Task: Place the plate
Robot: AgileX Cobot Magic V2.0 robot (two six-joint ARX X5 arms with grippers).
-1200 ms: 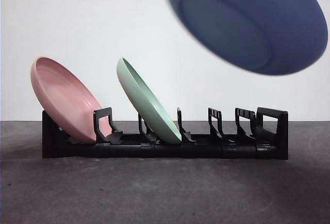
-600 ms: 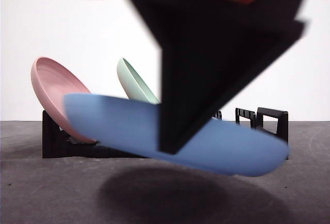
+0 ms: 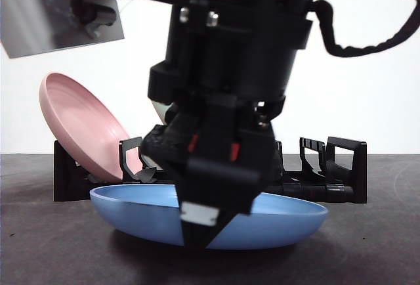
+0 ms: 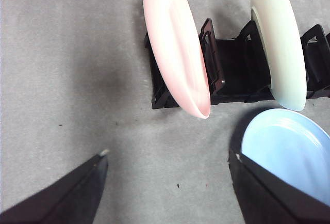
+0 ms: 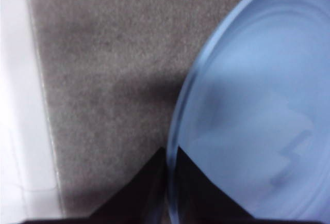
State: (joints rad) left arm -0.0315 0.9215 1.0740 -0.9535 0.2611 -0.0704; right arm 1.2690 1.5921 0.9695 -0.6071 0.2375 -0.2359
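Gripping blue plate (image 3: 275, 216) — right gripper (image 5: 170, 157) clamped.

The right gripper (image 5: 169, 182) pinches the blue plate's (image 5: 258, 110) rim above the grey table (image 5: 103, 79).

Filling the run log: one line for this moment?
right gripper: shut on blue plate rim | plate: on table | left gripper: open, idle
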